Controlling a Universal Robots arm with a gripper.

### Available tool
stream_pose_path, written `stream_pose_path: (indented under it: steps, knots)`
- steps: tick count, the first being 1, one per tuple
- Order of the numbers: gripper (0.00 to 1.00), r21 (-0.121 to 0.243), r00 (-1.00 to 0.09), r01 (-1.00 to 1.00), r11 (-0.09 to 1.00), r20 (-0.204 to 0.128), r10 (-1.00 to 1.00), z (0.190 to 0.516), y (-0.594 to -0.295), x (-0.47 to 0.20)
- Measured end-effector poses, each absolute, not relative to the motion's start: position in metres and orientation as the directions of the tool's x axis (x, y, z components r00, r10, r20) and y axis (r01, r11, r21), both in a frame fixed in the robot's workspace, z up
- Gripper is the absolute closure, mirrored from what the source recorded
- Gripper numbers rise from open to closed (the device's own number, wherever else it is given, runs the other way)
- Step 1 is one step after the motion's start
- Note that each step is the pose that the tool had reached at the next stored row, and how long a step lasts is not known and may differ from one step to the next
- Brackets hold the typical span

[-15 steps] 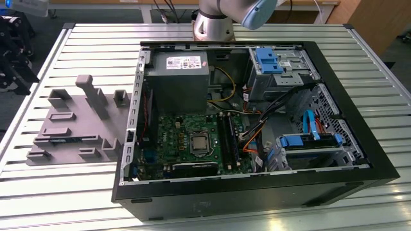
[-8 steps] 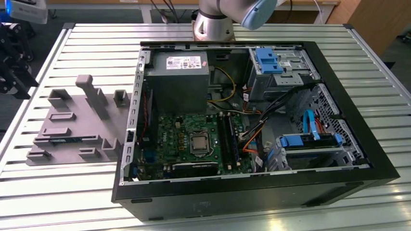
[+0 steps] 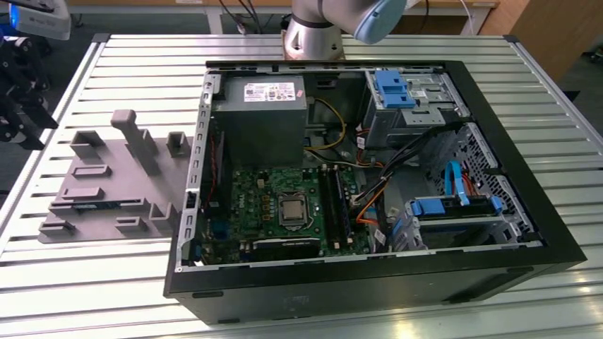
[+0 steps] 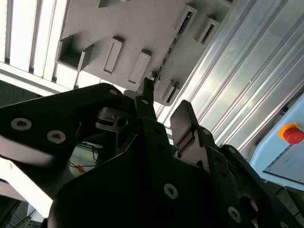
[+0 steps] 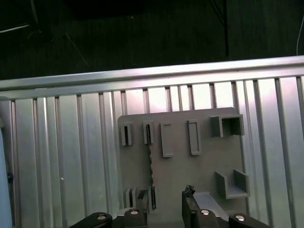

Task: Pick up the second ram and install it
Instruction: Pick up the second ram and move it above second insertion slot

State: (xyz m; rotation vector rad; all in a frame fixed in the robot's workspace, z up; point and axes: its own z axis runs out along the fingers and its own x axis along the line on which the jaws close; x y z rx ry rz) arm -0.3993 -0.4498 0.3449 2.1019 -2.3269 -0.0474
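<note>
The black case lies open on its side along the near edge of the slatted table, filling most of the half toward the exterior view's right. Inside it the green motherboard faces up, with long black slots running beside the processor socket.

Past the case's wall, toward the table's edge on the exterior view's left, sits the grey fixture with its blocks and pockets. The ram is in it, standing on its long edge in a narrow slot near the fixture's near edge. In the first wrist view it reads as a thin dark strip running along the plate.

The gripper hangs above the fixture, close to one end of the ram. Its two black fingers stand apart with a clear gap and hold nothing. I cannot see any touch between them and the ram.

At the far edge of the table, behind the case, rises the arm's base.
</note>
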Motion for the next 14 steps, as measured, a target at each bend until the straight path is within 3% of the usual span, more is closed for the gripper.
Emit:
stream_pose_path:
  steps: [1, 2, 14]
  knots:
    - [0.62, 0.026, -0.101, -0.995, 0.101, -0.016, -0.995, 0.344, -0.45, -0.399]
    - [0.55, 0.026, -0.099, -0.995, 0.099, -0.016, -0.995, 0.343, -0.45, -0.399]
    - [0.55, 0.026, -0.083, -0.996, 0.083, -0.019, -0.996, 0.327, -0.452, -0.4]
